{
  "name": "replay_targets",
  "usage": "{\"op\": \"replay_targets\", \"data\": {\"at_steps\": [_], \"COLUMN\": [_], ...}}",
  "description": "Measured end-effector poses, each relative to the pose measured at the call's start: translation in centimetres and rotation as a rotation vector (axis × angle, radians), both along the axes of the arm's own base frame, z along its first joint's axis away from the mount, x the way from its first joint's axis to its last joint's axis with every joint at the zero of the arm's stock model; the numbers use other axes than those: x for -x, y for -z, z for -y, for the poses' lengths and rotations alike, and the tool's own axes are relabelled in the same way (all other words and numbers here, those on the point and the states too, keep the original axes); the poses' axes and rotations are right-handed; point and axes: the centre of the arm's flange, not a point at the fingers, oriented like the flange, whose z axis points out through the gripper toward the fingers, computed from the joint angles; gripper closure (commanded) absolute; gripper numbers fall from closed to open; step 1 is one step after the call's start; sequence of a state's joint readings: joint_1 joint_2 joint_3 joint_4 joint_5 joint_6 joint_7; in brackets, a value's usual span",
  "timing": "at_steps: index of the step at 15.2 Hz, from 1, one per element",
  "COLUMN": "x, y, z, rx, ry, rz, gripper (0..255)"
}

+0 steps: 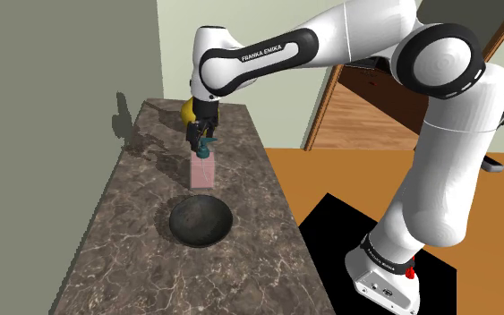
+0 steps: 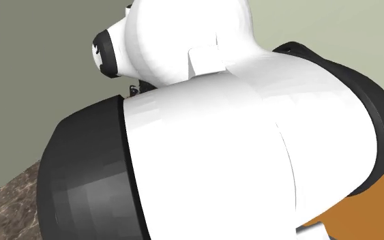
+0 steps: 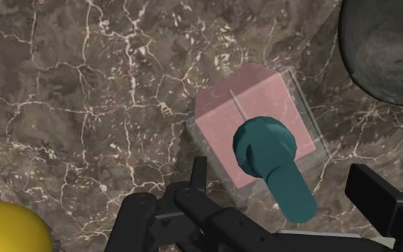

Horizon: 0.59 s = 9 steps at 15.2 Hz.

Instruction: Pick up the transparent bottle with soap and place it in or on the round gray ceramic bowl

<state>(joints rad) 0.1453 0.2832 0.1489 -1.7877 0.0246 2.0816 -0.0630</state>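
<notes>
item: transparent soap bottle [image 3: 235, 104], square clear body, pink soap inside, teal pump head [image 3: 264, 147] on top, its spout lying between the end effector's fingers.
location: upright on the marble desk [image 1: 133, 224], about mid-surface; in the shoulder view just beyond the bowl, close to it but apart.
destination: round dark grey bowl [image 1: 200, 221], on the near part of the desk.
end effector [image 3: 282, 175]: released; fingers spread to either side of the pump, poised right over the bottle, no contact visible.
other stock: yellow rounded object [image 1: 187, 109], on the far side of the bottle.
handling (judged): stiff walls, probably smooth and slippery; the liquid fill puts some weight low down; tall for its base, so a nudge could tip it.
hold point (judged): two opposite flat faces of the body, just under the pump collar; the pump head is narrow and might turn in the grip.
risk (judged): a finger landing on the spout instead of alongside it.
</notes>
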Motion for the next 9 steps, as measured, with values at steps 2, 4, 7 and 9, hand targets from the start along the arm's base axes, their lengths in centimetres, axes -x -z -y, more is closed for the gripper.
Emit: {"op": "replay_targets", "data": {"at_steps": [2, 4, 7, 9], "x": [0.03, 0.04, 0.04, 0.04], "y": [0.16, 0.19, 0.19, 0.12], "z": [0.02, 0.03, 0.03, -0.03], "rx": [0.0, 0.0, 0.0, -0.001], "ry": [0.0, 0.0, 0.0, -0.001], "rz": [0.0, 0.0, 0.0, 0.002], "gripper": [0, 0, 255, 255]}}
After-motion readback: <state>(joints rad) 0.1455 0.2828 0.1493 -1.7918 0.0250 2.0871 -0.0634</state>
